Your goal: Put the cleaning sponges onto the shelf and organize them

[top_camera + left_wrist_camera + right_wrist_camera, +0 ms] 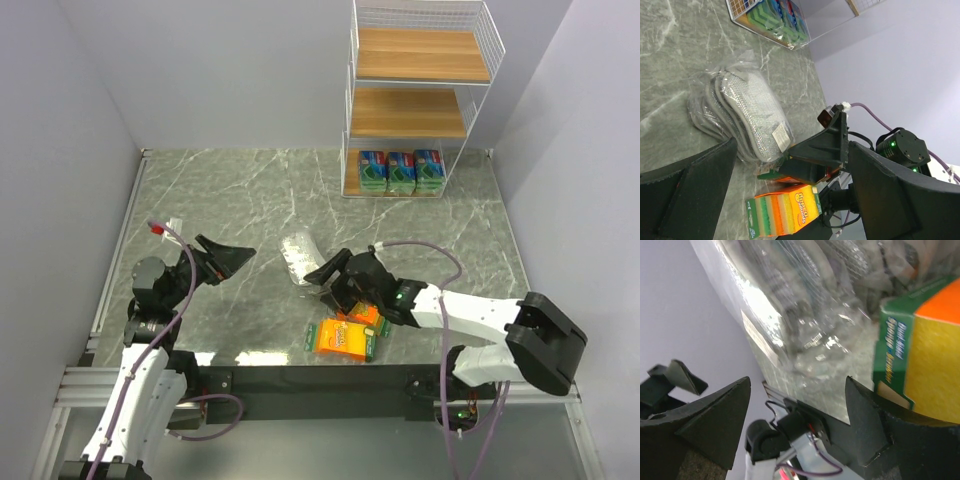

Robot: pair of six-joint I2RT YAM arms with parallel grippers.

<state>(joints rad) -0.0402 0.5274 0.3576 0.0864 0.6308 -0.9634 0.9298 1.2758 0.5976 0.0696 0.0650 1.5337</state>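
Note:
The shelf (420,100) stands at the far right, and three blue-and-green sponge packs (400,172) sit side by side on its bottom tier. On the table near the arms lie a clear-wrapped silvery pack (298,258) and two orange packs (345,338), one partly under my right arm. My right gripper (322,285) is open and low over the table, between the silvery pack (815,315) and an orange pack (925,350), holding nothing. My left gripper (232,262) is open and empty, left of the silvery pack (745,115) and pointing at it.
Grey walls close the table in on the left, back and right. A black rail (300,378) runs along the near edge just in front of the orange packs. The upper two shelf boards (420,55) carry nothing. The right arm's purple cable (440,255) loops above the table.

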